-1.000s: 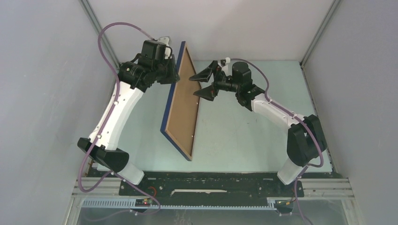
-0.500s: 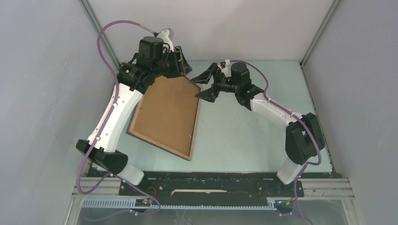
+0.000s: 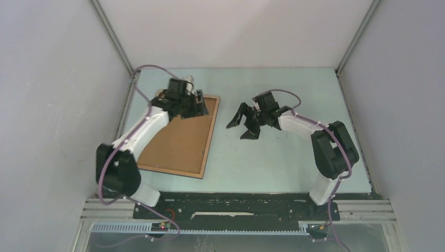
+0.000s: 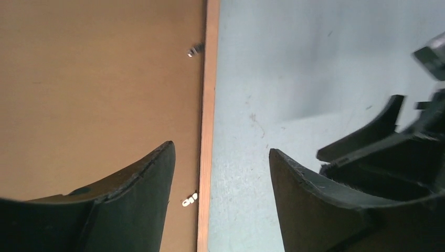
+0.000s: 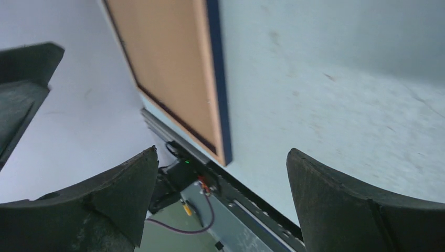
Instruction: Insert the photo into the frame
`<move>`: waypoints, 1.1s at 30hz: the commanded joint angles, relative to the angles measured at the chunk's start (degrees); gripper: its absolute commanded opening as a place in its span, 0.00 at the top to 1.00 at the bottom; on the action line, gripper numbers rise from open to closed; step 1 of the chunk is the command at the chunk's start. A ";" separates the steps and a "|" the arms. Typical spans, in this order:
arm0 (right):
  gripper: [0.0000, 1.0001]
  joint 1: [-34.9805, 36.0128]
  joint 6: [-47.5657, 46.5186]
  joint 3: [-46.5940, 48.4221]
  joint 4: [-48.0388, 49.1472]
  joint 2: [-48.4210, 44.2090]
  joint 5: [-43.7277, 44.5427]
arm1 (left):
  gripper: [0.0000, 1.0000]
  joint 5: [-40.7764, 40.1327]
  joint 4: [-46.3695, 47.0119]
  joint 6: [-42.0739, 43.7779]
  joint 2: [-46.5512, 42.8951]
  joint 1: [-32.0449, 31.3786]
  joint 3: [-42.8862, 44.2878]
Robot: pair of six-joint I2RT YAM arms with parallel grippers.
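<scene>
The frame (image 3: 181,142) lies flat, brown back up, beneath the left gripper (image 4: 221,147); that gripper's jaws stand apart on nothing, one over the brown back, the other over the table (image 3: 273,157); the right gripper (image 3: 240,126) gapes wide and empty, the frame near on its left, not touching.

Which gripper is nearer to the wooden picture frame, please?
Left. The left gripper hovers over the picture frame at its far right corner; the right gripper is off to the right.
</scene>
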 commanded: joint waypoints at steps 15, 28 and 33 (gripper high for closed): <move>0.06 -7.25 -7.74 -17.40 4.47 -6.75 -0.46 | 0.49 -19.46 2.73 3.18 27.76 -14.06 5.10; 0.06 -4.56 -8.15 -19.62 4.59 -7.99 1.87 | 0.67 -23.52 -0.29 1.56 31.91 -17.56 7.55; 0.06 -3.52 -6.85 -23.14 8.31 -10.14 3.02 | 0.69 -21.36 -0.68 2.20 33.67 -17.56 8.61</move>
